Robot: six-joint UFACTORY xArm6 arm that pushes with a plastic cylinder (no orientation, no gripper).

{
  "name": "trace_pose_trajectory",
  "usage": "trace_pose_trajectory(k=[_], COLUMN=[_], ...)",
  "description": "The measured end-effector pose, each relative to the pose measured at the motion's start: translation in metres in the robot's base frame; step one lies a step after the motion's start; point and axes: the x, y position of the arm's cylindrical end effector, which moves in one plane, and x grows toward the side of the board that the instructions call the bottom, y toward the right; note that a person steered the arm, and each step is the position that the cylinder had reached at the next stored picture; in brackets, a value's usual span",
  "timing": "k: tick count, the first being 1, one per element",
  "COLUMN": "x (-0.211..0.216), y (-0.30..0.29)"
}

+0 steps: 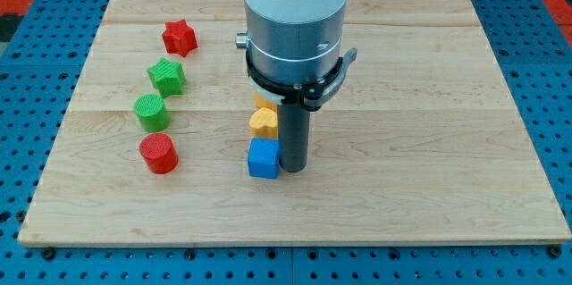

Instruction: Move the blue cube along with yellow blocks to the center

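Observation:
A blue cube [263,158] sits just below the board's centre. A yellow heart-shaped block [263,122] lies right above it. A second yellow block [263,102] peeks out above that, mostly hidden by the arm's body. My tip [294,168] rests on the board, touching the blue cube's right side.
Down the view's left runs a column of blocks: a red star [180,37], a green star [167,77], a green cylinder [152,112] and a red cylinder [159,154]. The wooden board [429,142] is ringed by a blue perforated surface.

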Motion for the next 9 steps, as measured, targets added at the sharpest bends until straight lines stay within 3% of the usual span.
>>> trace_pose_trajectory(k=[3, 4, 9], x=[0.018, 0.028, -0.081], y=[0.014, -0.04, -0.048])
